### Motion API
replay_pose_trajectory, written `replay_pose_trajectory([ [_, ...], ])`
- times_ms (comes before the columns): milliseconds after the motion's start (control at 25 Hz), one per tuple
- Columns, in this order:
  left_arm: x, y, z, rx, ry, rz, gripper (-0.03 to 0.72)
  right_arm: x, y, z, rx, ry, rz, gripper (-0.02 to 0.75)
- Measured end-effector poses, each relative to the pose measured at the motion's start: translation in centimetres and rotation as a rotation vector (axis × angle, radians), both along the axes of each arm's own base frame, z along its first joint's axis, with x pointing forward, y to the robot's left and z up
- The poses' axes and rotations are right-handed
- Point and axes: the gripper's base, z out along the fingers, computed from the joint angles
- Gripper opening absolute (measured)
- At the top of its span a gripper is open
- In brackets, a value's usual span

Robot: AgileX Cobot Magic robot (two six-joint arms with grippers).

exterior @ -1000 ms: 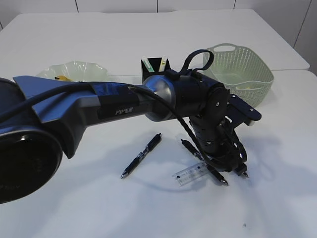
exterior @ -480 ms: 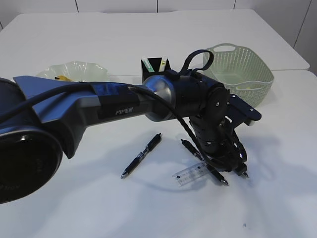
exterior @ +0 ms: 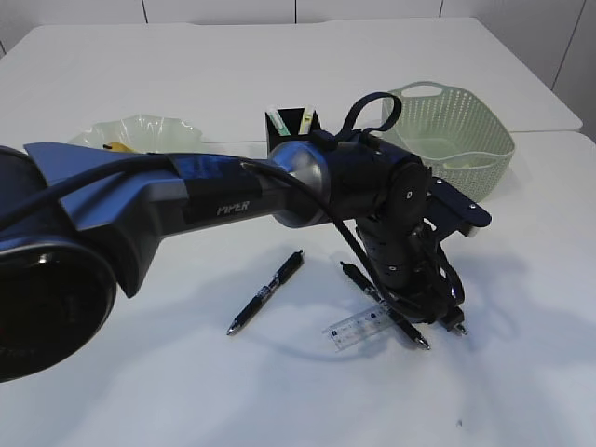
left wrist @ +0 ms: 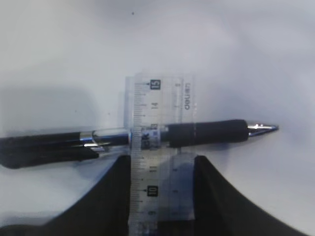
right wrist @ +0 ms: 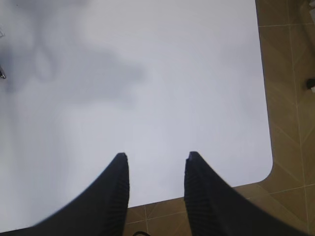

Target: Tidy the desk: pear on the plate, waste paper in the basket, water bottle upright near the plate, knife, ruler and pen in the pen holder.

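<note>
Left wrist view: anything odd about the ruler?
Yes. A pen lies crosswise under the clear ruler. The left end effector grips the ruler's width, and the pen does not block the pick.

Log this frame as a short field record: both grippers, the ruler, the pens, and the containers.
left gripper: closed on the ruler, fingers either side of it, low over the table
right gripper: open, empty, above bare table near its edge
ruler: clear, held in the left gripper, lying across a pen
pen under ruler: black, tip pointing right in the left wrist view
second pen: lies apart, left of the ruler
pen holder: black, upright
basket: green, far right
</note>
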Motion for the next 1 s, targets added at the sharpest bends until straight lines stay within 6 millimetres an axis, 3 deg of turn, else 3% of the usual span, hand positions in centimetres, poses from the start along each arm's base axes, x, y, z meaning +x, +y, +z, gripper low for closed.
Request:
replay_pose_trajectory([
  [240, 0.0, 0.0, 0.9, -0.001, 0.001, 0.000, 0.262, 0.0, 0.0, 0.0, -0.001, 0.000, 0.000, 0.314],
  [1000, -0.3, 0.3, 6.4, -0.060, -0.045, -0.002, 0.262, 0.2, 0.0, 0.1, -0.002, -0.018, 0.005, 0.314],
])
